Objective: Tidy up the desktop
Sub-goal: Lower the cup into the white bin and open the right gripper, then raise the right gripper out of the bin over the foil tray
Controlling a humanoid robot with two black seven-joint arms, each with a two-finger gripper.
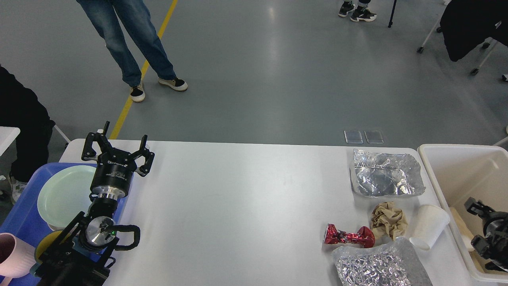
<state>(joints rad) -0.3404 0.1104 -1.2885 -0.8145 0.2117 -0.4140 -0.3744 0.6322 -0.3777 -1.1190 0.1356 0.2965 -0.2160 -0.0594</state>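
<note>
Five pieces of litter sit bunched at the right end of the desktop (238, 206), the wide white table filling the near half of the view: a flattened silver foil bag (385, 173) farthest back, a crumpled brown paper wad (389, 219) nearer, a white paper cup (428, 226) lying on its side just right of the wad, a twisted red foil wrapper (349, 235) to the wad's left, and a crinkled silver foil bag (379, 265) at the near edge. A cream plastic bin (444, 174) stands against the table's right end. The right gripper (482, 222) hangs inside this bin; it is dark and partly cut off, so I cannot tell how its fingers stand. At the left end, the left gripper (118, 151) is raised with its fingers spread wide and nothing between them. Beside it a blue plastic tray (24, 222) holds a pale green plate (63, 196), and a pink cup (12, 254) shows at the near left corner.
</note>
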